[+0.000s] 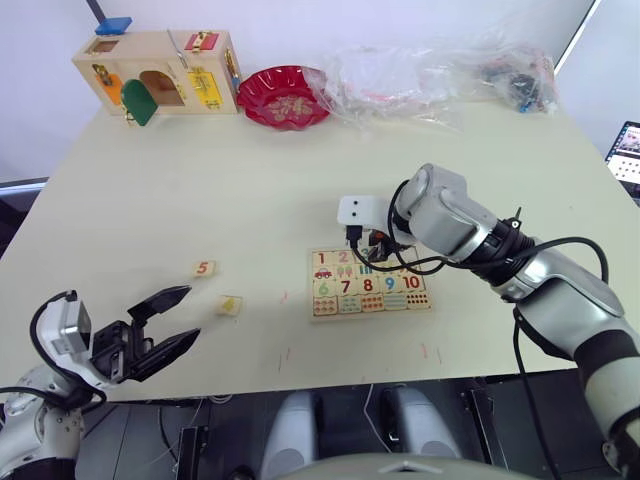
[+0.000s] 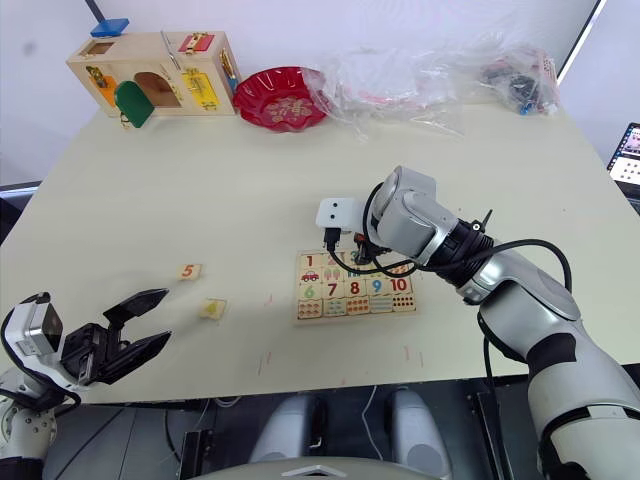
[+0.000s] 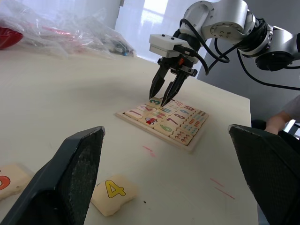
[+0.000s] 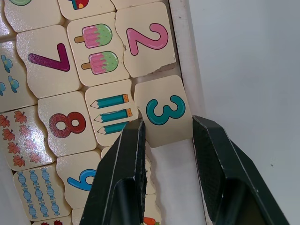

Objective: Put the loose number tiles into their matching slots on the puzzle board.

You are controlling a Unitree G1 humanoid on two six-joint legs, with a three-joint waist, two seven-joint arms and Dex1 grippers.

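While the puzzle board (image 1: 370, 283) lies mid-table, the right gripper (image 4: 166, 140) hangs over its top row, fingers slightly spread astride tile 3 (image 4: 161, 112). Left gripper (image 1: 165, 320) gapes wide near loose tiles 5 (image 1: 203, 268) and 4 (image 1: 228, 305).

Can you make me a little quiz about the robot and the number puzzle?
1. True or false: the small pale-wood tile with the yellow 4 already sits in the pale-wood puzzle board.
2. The right pincer is at which tile? A) the pale-wood tile with the teal 3 B) the 5 C) the 9
3. How many number tiles lie loose on the cream table?

Key: 1 false; 2 A; 3 two, the yellow 4 and the orange-red 5 tile.
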